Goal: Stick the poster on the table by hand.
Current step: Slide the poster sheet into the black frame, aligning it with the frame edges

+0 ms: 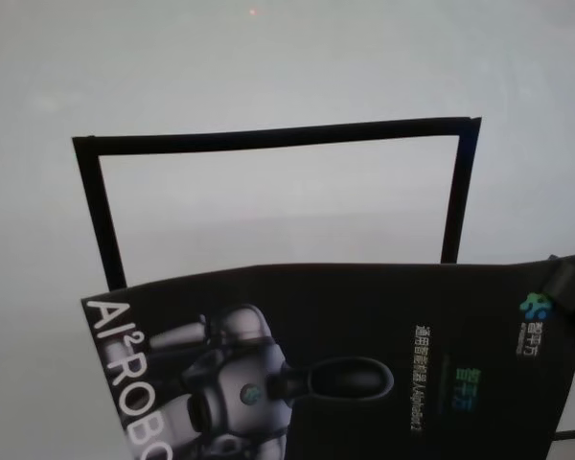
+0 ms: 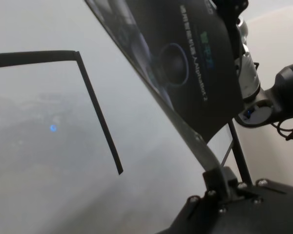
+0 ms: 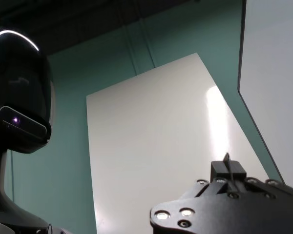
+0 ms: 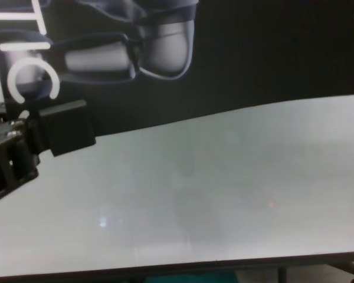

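The poster (image 1: 364, 364) is a black glossy sheet with a grey robot figure and white letters, held in the air above the near part of the table (image 1: 268, 57). My left gripper (image 4: 59, 127) is shut on its lower left corner beside the white letters. In the left wrist view the sheet's thin edge (image 2: 185, 63) runs into that gripper (image 2: 217, 178). My right gripper (image 1: 567, 285) is shut on the poster's right corner. The right wrist view shows only a thin dark tip of the sheet at the right gripper (image 3: 228, 168).
A black tape outline (image 1: 268, 136) marks a rectangle on the table behind the poster, its near side hidden; one strip shows as (image 2: 97, 112). The table's dark front edge (image 4: 165, 271) is close below. My own head (image 3: 19, 97) shows at the left of the right wrist view.
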